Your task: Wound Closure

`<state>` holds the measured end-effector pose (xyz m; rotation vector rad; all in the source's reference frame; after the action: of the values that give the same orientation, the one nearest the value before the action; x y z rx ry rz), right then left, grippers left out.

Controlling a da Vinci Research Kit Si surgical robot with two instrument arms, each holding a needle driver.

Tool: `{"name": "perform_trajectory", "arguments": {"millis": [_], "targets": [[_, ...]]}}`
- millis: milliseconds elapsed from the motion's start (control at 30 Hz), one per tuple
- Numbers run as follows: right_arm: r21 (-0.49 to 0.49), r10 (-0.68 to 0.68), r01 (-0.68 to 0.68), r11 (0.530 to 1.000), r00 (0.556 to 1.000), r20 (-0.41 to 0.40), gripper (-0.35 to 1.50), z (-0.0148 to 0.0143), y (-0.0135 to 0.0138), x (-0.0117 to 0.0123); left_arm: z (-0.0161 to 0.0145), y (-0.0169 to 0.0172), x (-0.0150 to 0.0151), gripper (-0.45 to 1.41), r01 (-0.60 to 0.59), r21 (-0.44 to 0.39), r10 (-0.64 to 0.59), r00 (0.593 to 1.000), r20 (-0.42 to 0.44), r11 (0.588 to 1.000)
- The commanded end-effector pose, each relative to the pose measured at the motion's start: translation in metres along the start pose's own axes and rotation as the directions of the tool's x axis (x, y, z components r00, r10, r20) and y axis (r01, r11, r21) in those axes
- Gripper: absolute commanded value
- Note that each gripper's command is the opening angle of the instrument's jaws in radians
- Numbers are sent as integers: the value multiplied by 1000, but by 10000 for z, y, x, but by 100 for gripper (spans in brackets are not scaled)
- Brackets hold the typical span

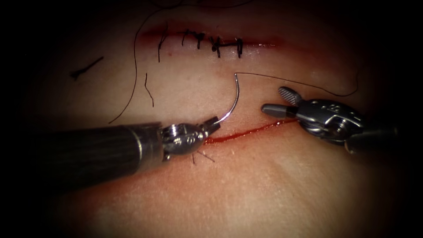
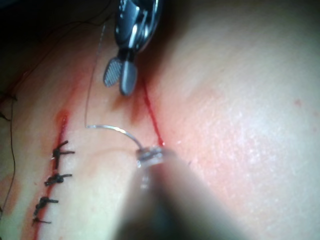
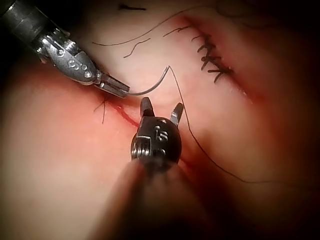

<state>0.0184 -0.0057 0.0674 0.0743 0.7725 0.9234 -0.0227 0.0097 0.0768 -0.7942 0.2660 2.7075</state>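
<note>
left steel needle driver (image 1: 211,124) clamping thin curved silver needle (image 1: 234,99) near its point end, clear of pale pork tissue (image 1: 273,185); right driver (image 1: 276,102) wide, empty; likely mid-reposition, calling for regrasp.

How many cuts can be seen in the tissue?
2: the stitched cut at the far side, and the open cut with red fluid between the left tool and right tool.
</note>
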Motion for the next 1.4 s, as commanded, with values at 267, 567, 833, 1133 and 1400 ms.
{"name": "perform_trajectory", "arguments": {"millis": [267,567,833,1133,1400], "targets": [[-2,29,-29,1000,1000,-6,116,27,-19,0,5,8,6,-40,-17,24,17,1000,12,1000],[-26,36,-36,999,999,-11,116,54,-27,3,4,10,10,-40,-32,31,32,999,9,999],[-64,30,-29,998,1000,9,115,69,-19,-6,-2,11,14,-42,-35,35,35,999,6,999],[-59,33,-33,998,999,5,115,78,-26,-4,-4,14,20,-43,-53,47,53,999,5,997],[-37,90,-90,995,996,1,57,79,-27,-5,-5,15,22,-45,-77,53,77,997,3,996]]}}
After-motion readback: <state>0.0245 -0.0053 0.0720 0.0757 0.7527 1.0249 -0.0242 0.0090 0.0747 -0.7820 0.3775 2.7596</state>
